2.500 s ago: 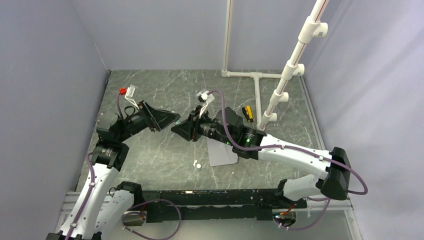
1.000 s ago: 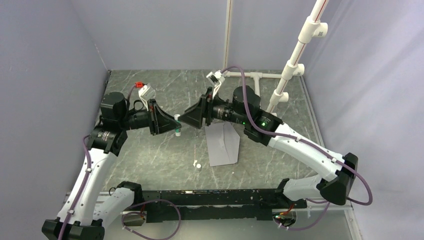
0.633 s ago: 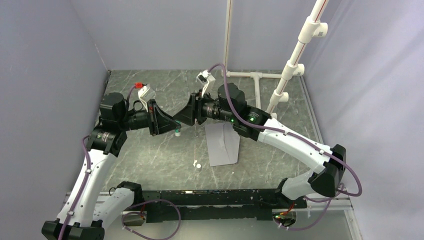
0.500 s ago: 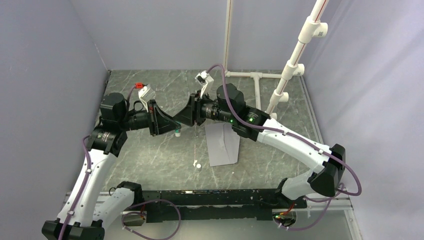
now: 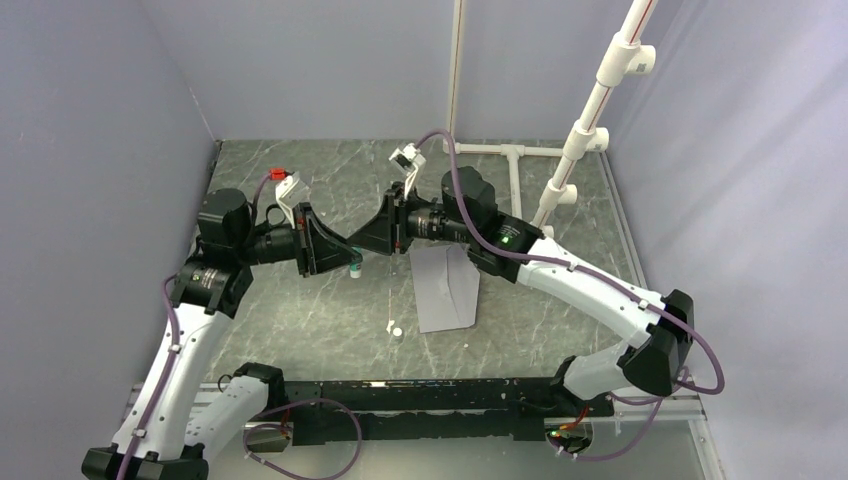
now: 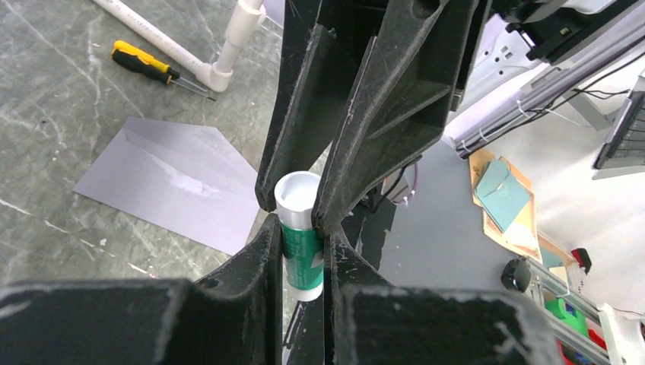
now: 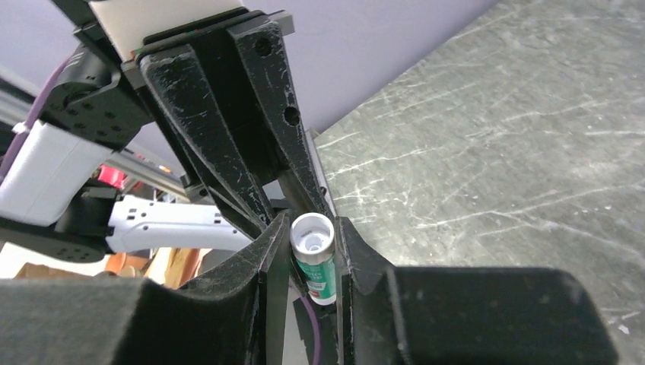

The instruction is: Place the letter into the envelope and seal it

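Held mid-air between both arms: glue stick (image 6: 297, 194). Left gripper (image 6: 303, 262) clamped tight on green body; right gripper (image 7: 313, 262) pinching white end, fingers slightly apart. Below right arm, flat on marbled table (image 5: 300, 310): grey envelope (image 5: 447, 290), pointed flap showing. No letter visible; perhaps inside, cannot tell. Thin, light, floppy, slide-prone paper; best pinned flat, lifted by flap edge.

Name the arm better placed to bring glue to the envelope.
Probably right: the right gripper clamps the glue stick at its white end; the envelope lies beneath that arm. The left gripper holds the green body, farther off.
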### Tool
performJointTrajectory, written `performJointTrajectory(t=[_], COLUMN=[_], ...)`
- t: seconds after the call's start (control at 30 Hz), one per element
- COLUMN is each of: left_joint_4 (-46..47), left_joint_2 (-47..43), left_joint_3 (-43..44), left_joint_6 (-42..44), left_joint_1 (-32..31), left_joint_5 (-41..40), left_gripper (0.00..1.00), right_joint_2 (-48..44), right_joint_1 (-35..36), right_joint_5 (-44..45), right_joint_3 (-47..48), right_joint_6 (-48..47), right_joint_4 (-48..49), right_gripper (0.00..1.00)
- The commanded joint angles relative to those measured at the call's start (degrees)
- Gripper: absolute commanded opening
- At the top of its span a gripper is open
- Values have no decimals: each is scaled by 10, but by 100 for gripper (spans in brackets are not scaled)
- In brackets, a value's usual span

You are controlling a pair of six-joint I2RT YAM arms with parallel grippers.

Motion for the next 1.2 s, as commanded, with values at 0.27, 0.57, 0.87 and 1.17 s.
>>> performJointTrajectory(t=[0.27, 0.57, 0.87, 1.17], left_joint_4=[13, -53, -80, -70], left_joint_2=[-37, -2, 29, 29], left_joint_3=[14, 53, 68, 57], left_joint_6=[1, 95, 142, 133], left_joint_1=[0, 0, 0, 0], left_joint_5=[55, -30, 50, 83], left_gripper=[2, 3, 3, 2], right_joint_2=[-58, -78, -92, -69], right_joint_1=[-63, -41, -60, -93], right_joint_5=[-210, 173, 68, -127], right_joint_3=[-61, -44, -76, -60], right_joint_6=[-31, 167, 137, 0], right_joint_4=[166, 1, 81, 45], right_gripper=[0, 0, 53, 80])
